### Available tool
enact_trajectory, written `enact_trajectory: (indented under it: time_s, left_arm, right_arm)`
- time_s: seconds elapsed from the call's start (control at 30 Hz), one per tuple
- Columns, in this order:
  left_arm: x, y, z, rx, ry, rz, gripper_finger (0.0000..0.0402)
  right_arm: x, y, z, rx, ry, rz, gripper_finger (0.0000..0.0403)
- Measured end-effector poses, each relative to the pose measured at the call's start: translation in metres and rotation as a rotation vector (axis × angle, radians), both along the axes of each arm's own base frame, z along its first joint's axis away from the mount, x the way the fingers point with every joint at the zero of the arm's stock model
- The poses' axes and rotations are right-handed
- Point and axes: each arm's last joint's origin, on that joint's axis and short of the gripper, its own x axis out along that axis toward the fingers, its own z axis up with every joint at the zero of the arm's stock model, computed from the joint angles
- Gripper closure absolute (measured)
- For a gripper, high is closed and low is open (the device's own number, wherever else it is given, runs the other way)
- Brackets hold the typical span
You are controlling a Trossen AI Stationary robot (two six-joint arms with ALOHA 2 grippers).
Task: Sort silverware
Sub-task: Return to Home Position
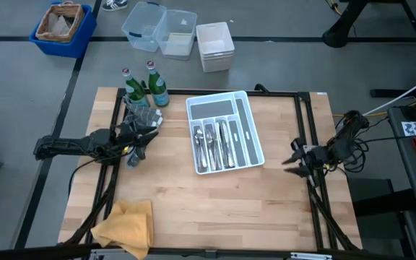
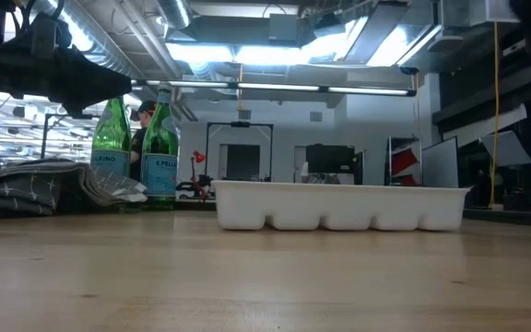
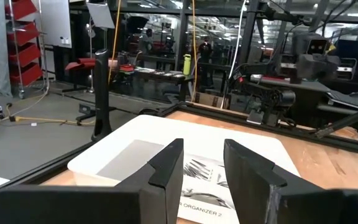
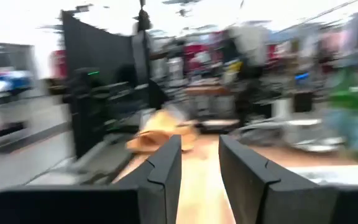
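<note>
The silverware (image 1: pixel 215 144) lies in the long compartments of the white tray (image 1: pixel 245 115) at the table's middle; it also shows in the left wrist view (image 3: pixel 197 169). The tray's side wall shows in the low view (image 2: pixel 339 205). My left gripper (image 1: pixel 150 133) is open and empty, above the table just left of the tray, fingers (image 3: pixel 169 162) pointing toward it. My right gripper (image 1: pixel 289 157) is open and empty near the table's right edge, right of the tray; its wrist view (image 4: pixel 199 146) shows nothing between the fingers.
Two green bottles (image 1: pixel 154 87) stand at the far left with a grey cloth (image 1: pixel 141 115) beside them, close to my left gripper. A yellow cloth (image 1: pixel 125 225) lies at the near left corner. A blue bin (image 1: pixel 63 29) and plastic containers (image 1: pixel 161 30) stand beyond the table's far edge.
</note>
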Motion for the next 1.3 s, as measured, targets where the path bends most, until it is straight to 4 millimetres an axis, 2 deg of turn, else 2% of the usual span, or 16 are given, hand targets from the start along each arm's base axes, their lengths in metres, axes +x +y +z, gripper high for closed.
enact_trajectory:
  time_s: [0.1,0.3,0.43,0.67,1.3]
  left_arm:
    - [0.000,0.000,0.000,0.000,0.000,0.000,0.0298]
    - [0.000,0.000,0.000,0.000,0.001,0.000,0.0298]
    - [0.000,0.000,0.000,0.000,0.001,0.000,0.0298]
    - [0.000,0.000,0.000,0.000,0.001,0.000,0.0298]
    - [0.000,0.000,0.000,0.000,0.001,0.000,0.0298]
  right_arm:
    - [-0.001,0.003,-0.003,0.046,0.038,0.119,0.0292]
    - [0.002,0.002,-0.006,0.033,0.048,0.193,0.0292]
    - [0.010,0.001,-0.023,0.054,0.075,0.187,0.0292]
    - [0.018,-0.004,-0.035,0.083,0.034,0.228,0.0292]
    - [0.033,-0.037,-0.052,0.029,0.186,-0.128,0.0292]
